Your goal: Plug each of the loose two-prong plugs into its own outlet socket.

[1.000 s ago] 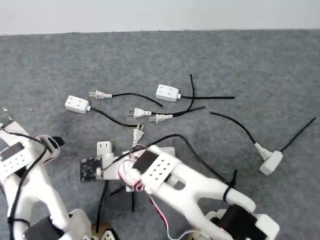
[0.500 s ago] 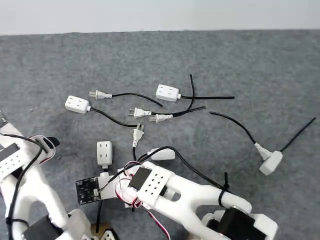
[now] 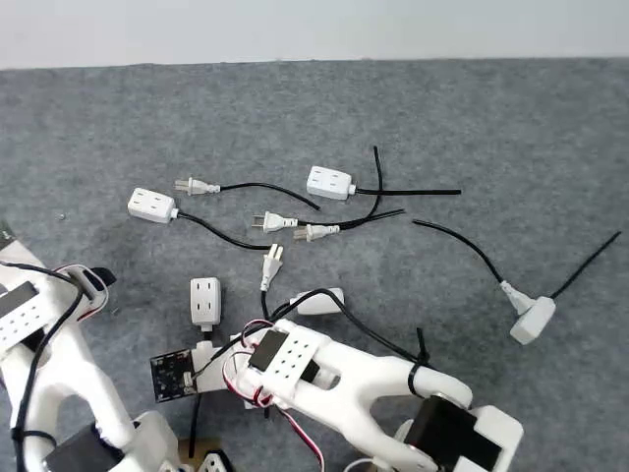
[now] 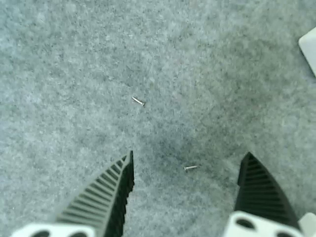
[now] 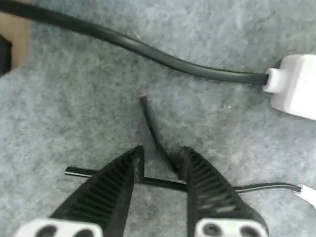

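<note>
Your right hand [image 5: 160, 150], narrowly spread, straddles a cable end [image 5: 148, 111], apparently for pickup; your left hand [image 4: 188, 155] hangs spread wide.

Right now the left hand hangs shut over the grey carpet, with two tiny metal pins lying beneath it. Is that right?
No. The left hand is open, not shut; the left wrist view shows its fingers wide apart above the grey carpet and metal pins.

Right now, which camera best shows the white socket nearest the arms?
The high view: the socket lies whole. The right wrist view catches one end with its cord. The left wrist view's white corner may be it.
</note>
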